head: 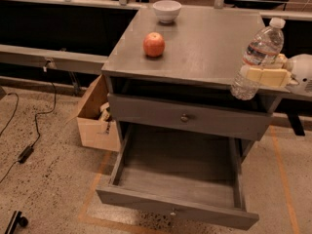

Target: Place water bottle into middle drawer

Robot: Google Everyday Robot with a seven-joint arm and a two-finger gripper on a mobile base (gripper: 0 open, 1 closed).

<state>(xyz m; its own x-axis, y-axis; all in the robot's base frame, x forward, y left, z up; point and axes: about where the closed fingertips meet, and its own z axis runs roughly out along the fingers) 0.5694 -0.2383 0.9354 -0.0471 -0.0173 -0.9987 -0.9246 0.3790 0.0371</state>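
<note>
1. Camera view looks down on a grey cabinet [209, 43] standing on a speckled floor [44, 189].
2. Middle drawer [180, 167]: pulled out toward the camera, inside bare grey wood, low side walls, a small knob on its front panel.
3. Upper drawer [146, 113]: pushed in, directly above the open one, with a round knob at centre.
4. Cardboard box [95, 116]: on the floor against the cabinet's left side, flaps open.
5. Gripper [262, 68]: at the cabinet's front right corner, reaching in from the right edge of the frame. Its cream fingers [265, 76] are clamped across the lower body of the water bottle, one in front and one behind.
6. Water bottle [261, 45]: held at the top's front right corner, well above the open drawer. Long axis nearly upright and tilted, white cap pointing up and to the right, base down and to the left. The base shows against the top's front edge; contact with the top cannot be told.
7. Bowl [166, 10]: white, at the back of the top, left of centre.
8. Apple [154, 44]: red, in front of the bowl, well apart from the bottle.
</note>
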